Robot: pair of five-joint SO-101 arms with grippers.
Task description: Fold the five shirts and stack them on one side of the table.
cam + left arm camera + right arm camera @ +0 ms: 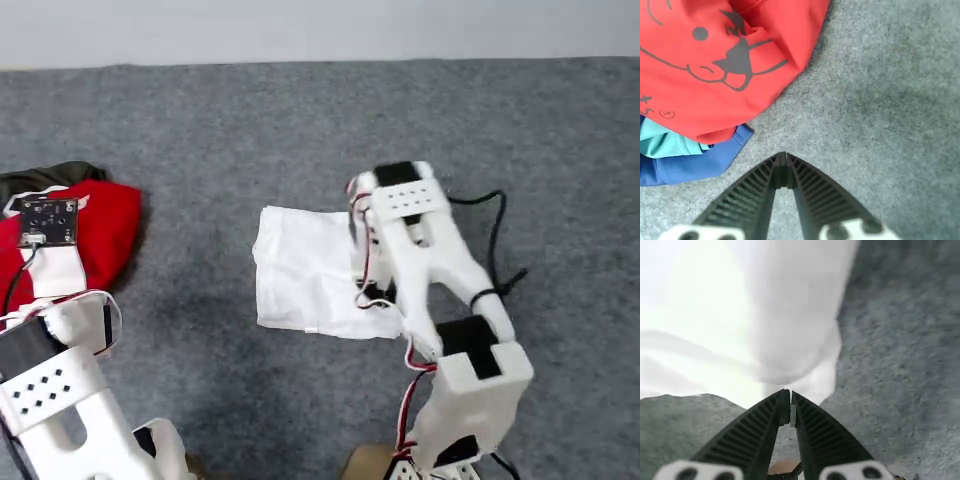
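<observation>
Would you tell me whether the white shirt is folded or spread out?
Folded: the white shirt lies as a compact rectangle with overlapping layers and no sleeves spread.

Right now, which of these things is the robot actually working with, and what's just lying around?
Part of the job: white shirt.
Just there: red shirt; blue shirt; teal shirt; grey table cover; black cable; brown object at the near edge.

grey carpeted tabletop [300, 120], pale wall [300, 30]
</observation>
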